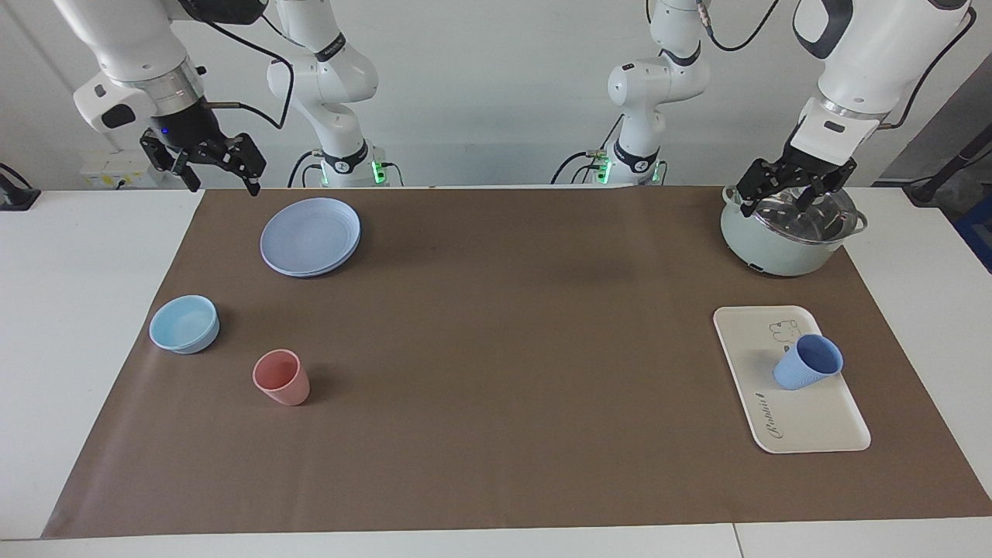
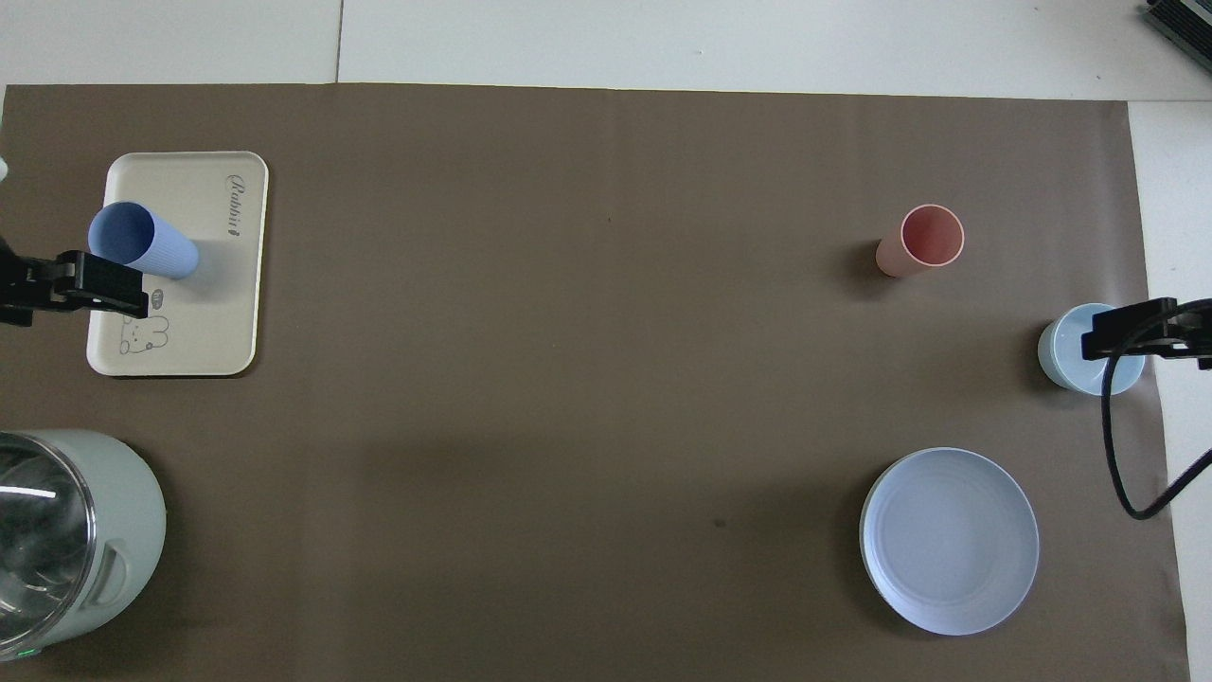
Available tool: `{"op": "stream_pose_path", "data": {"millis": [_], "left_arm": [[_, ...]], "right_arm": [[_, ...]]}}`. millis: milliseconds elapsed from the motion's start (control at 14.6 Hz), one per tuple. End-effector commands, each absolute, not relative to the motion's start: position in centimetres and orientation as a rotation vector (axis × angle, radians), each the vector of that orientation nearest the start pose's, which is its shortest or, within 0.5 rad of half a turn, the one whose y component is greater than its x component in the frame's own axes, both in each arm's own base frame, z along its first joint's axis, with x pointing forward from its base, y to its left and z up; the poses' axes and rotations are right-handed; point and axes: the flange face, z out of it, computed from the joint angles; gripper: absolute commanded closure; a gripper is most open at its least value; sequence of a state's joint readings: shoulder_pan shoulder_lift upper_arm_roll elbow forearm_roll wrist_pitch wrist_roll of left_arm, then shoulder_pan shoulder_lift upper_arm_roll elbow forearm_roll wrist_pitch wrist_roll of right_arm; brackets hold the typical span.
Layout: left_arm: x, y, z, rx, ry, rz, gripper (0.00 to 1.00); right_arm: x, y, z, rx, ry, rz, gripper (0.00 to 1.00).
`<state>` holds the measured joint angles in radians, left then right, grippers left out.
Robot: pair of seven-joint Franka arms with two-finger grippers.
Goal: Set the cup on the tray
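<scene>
The periwinkle-blue cup [image 1: 806,364] [image 2: 142,242] stands mouth up on the cream tray [image 1: 810,426] [image 2: 204,322], beside the bear drawing, toward the left arm's end of the table. Nothing touches it. My left gripper [image 1: 787,200] [image 2: 74,286] hangs open and empty high in the air. It shows against the pot's lid in the facing view and over the tray's left edge in the overhead view. My right gripper [image 1: 221,177] [image 2: 1141,336] waits open and empty, raised at the right arm's end, above the bowl in the overhead view.
A mint-green pot [image 1: 783,244] [image 2: 85,530] with a glass lid stands nearer to the robots than the tray. At the right arm's end are a round blue plate [image 1: 310,236] [image 2: 949,540], a light-blue bowl [image 1: 184,324] [image 2: 1065,360] and a pink cup [image 1: 280,377] [image 2: 920,240].
</scene>
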<state>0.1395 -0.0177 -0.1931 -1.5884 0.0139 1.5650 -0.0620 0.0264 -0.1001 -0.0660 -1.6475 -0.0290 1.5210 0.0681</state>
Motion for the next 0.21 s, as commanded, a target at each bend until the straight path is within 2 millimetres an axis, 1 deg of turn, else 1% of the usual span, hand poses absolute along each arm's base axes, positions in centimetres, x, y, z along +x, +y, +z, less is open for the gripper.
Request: {"op": "stream_pose_path", "data": {"millis": [0,137], "left_arm": [[53.81,-2.66,62.78,-3.118,-0.015,0.016,0.00],[53.81,-2.58,62.78,-3.118,-0.017,0.016,0.00]], "right_arm": [[51.08,-2.90,63.82,-3.180,0.191,0.011,0.00],[51.08,-2.82,63.82,-3.180,0.189,0.011,0.00]]}}
